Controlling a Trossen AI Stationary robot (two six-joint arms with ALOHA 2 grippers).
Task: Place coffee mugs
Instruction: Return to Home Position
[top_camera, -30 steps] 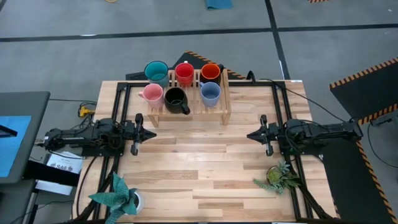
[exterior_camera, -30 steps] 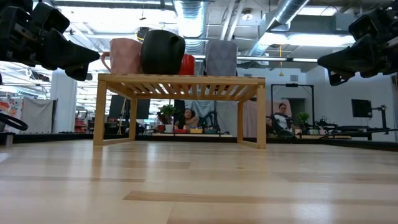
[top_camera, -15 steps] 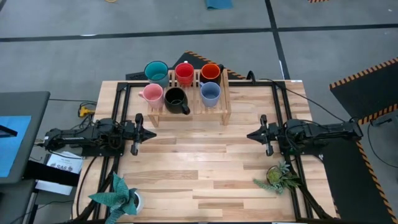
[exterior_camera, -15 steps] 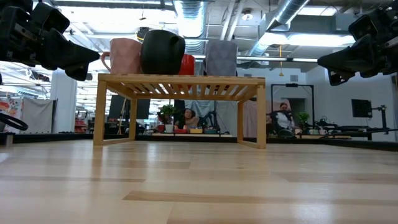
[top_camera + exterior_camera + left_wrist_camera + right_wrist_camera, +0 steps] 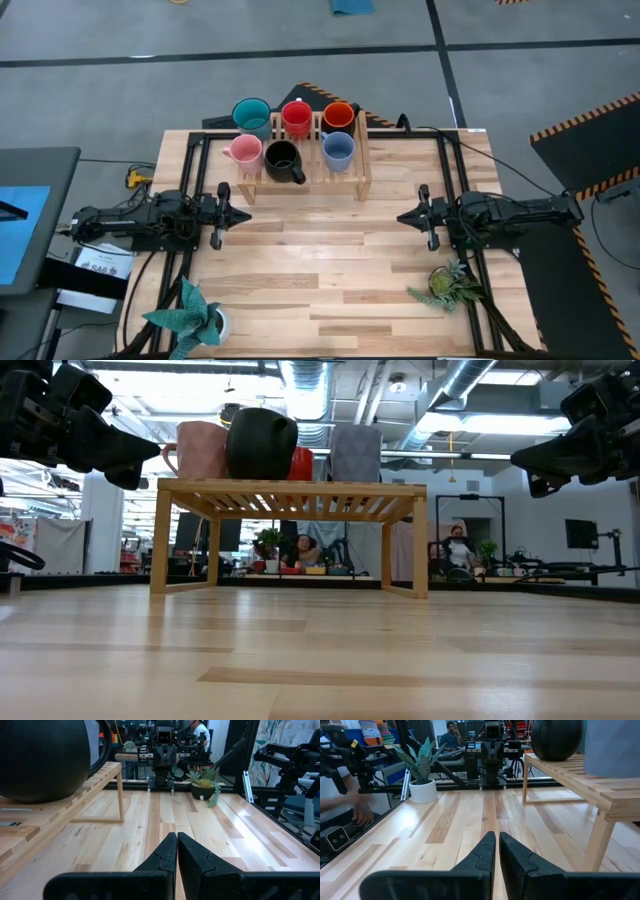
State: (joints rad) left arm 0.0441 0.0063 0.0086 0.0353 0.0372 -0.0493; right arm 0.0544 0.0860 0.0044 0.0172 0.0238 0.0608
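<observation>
Six mugs stand on their bases on a low wooden slatted rack [image 5: 357, 168] at the table's far side. The back row holds the teal mug [image 5: 251, 117], the red mug [image 5: 296, 118] and the orange-and-dark mug [image 5: 338, 116]. The front row holds the pink mug [image 5: 244, 151], the black mug [image 5: 283, 160] and the pale blue mug [image 5: 338, 151]. My left gripper [image 5: 243, 213] hovers shut at the table's left side, pointing right. My right gripper [image 5: 404, 215] hovers shut at the right side, pointing left. Neither touches anything.
A potted spiky plant [image 5: 192, 315] stands at the table's near left corner. A small leafy plant [image 5: 447, 284] sits near the right edge. Bare wooden table [image 5: 320, 260] lies between the grippers. People sit in the room beyond the table [image 5: 455, 547].
</observation>
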